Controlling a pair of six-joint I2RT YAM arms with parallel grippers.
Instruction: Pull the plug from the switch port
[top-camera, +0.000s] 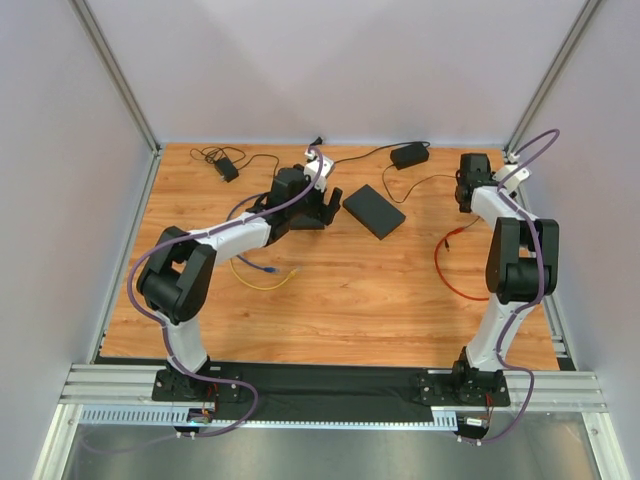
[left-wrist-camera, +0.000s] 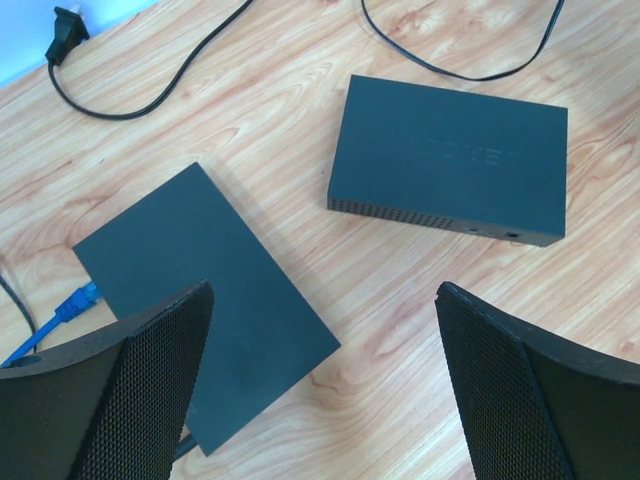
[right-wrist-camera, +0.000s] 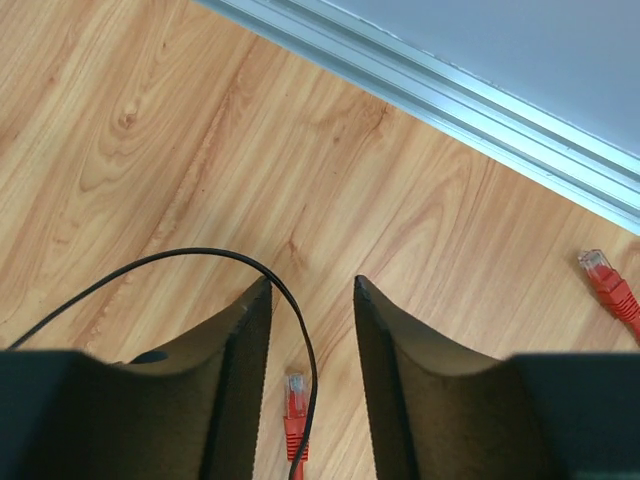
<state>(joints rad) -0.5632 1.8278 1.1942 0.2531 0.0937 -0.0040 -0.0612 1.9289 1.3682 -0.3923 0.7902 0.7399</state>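
In the left wrist view a flat black switch (left-wrist-camera: 200, 300) lies on the wooden table with a blue plug (left-wrist-camera: 80, 298) in a port on its left edge. My left gripper (left-wrist-camera: 322, 290) hovers above it, open wide and empty, its left finger over the switch's near end. In the top view the left gripper (top-camera: 315, 208) covers most of that switch. My right gripper (right-wrist-camera: 312, 282) is open and empty at the back right (top-camera: 467, 200), above a thin black cable (right-wrist-camera: 200, 255) and a loose red plug (right-wrist-camera: 296, 400).
A second black box (left-wrist-camera: 450, 170) lies to the right of the switch (top-camera: 374, 211). A black power plug (left-wrist-camera: 65, 30), power adapters (top-camera: 408, 154) (top-camera: 227, 170), a yellow cable (top-camera: 265, 285) and a red cable (top-camera: 445, 270) lie on the table. Another red plug (right-wrist-camera: 605, 280) lies near the aluminium rail (right-wrist-camera: 450, 90).
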